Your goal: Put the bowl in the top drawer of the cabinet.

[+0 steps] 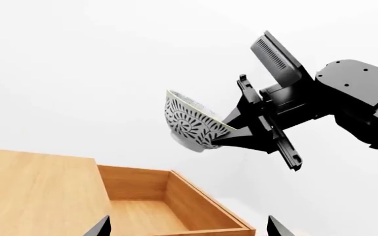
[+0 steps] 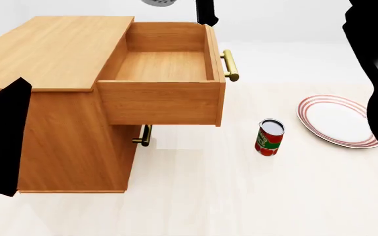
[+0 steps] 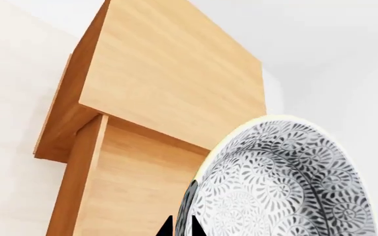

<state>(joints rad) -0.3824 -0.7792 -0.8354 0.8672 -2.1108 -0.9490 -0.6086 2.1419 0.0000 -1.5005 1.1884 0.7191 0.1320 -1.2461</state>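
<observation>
While your right gripper (image 1: 232, 129) is clamped on the bowl (image 1: 192, 123) at its rim, the bowl hangs tilted in the air above the far end of the top drawer (image 2: 166, 66), clear of the wood below it. You can see its speckled outside in the left wrist view, and in the right wrist view its patterned surface (image 3: 287, 182) fills the near corner with the drawer beneath. From your head camera only a sliver of the bowl (image 2: 159, 2) shows at the upper edge, over the drawer's back wall.

That drawer is pulled fully out of the cabinet (image 2: 51, 49), its floor bare, its brass handle (image 2: 230, 65) on the side away from the cabinet body. The lower drawer's handle (image 2: 144, 135) shows under it.

Your left gripper (image 1: 187, 227) stands with its tips spread apart and nothing between them.

Beyond the drawer's handle side, a red can (image 2: 269, 137) stands upright on the floor, and the red-ringed plate (image 2: 336, 120) lies farther out, apart from the can
</observation>
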